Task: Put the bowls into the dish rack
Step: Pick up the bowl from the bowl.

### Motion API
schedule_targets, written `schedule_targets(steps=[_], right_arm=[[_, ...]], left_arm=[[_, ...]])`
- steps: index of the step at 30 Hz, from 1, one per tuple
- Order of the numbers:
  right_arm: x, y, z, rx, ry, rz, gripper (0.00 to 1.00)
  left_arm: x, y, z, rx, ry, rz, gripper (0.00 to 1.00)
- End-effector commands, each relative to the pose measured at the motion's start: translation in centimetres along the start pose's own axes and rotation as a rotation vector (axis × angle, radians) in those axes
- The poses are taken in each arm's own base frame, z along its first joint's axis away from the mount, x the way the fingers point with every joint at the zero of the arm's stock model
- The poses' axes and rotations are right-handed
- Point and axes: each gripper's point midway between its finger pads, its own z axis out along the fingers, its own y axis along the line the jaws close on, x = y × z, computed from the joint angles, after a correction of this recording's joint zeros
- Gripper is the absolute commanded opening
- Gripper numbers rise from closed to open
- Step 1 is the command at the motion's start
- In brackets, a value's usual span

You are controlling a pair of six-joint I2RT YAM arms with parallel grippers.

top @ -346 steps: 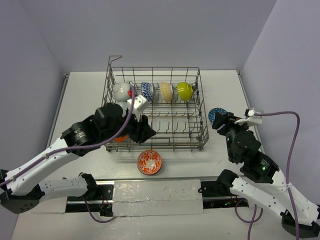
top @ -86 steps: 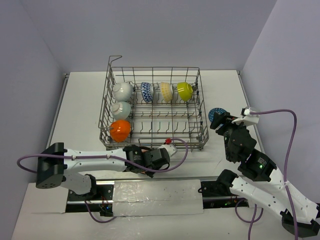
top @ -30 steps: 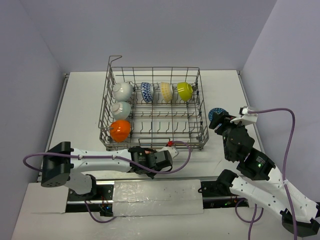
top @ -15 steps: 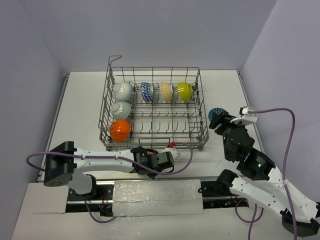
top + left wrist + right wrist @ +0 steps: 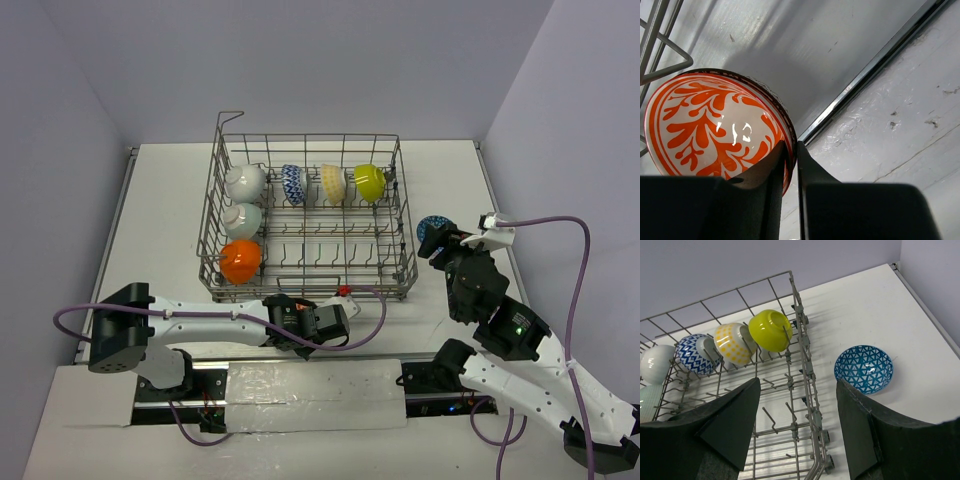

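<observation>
Bowl in hand: the left gripper (image 5: 791, 150), which seconds ago was reaching down in front of the rack (image 5: 308, 137), now pinches the rim of the red-white bowl (image 5: 715, 127) between narrow jaws, low beside the rack's near edge. Six bowls already stand inside the rack. Right of the rack, the right gripper (image 5: 447, 250) hangs wide above the blue bowl (image 5: 863, 368), unmoved. The red-white bowl looks ready to be lifted into a free row.

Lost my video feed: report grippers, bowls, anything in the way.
Left gripper shut on rim of red-white bowl, by near wall of dish rack. Right gripper open, near blue bowl on table. Six bowls racked. Only rack wall to clear.
</observation>
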Motion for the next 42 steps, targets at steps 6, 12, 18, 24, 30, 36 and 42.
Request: schedule_targets(steps=[6, 12, 18, 24, 30, 36, 42], right_arm=[[-0.3, -0.2, 0.2, 0.024, -0.013, 0.011, 0.70], [-0.2, -0.2, 0.3, 0.026, -0.011, 0.006, 0.70], [-0.2, -0.1, 0.3, 0.026, -0.010, 0.006, 0.70], [-0.2, -0.1, 0.3, 0.026, -0.010, 0.008, 0.70], [-0.1, -0.1, 0.3, 0.028, -0.009, 0.005, 0.70], [-0.1, -0.1, 0.3, 0.028, -0.010, 0.006, 0.70], [-0.1, -0.1, 0.3, 0.028, -0.009, 0.004, 0.70]], left_arm=[[-1.8, -0.9, -1.3, 0.026, -0.053, -0.022, 0.22], [-1.8, -0.9, -1.3, 0.023, -0.054, -0.022, 0.24], [-1.8, -0.9, -1.3, 0.024, -0.052, -0.023, 0.18], [-2.0, -0.6, -1.9, 0.016, -0.066, -0.028, 0.16], [-2.2, -0.4, -2.1, 0.006, -0.069, -0.023, 0.14], [-2.5, 0.1, -2.4, -0.019, -0.076, -0.033, 0.11], [-2.9, 0.4, -2.8, -0.031, -0.102, -0.047, 0.08]])
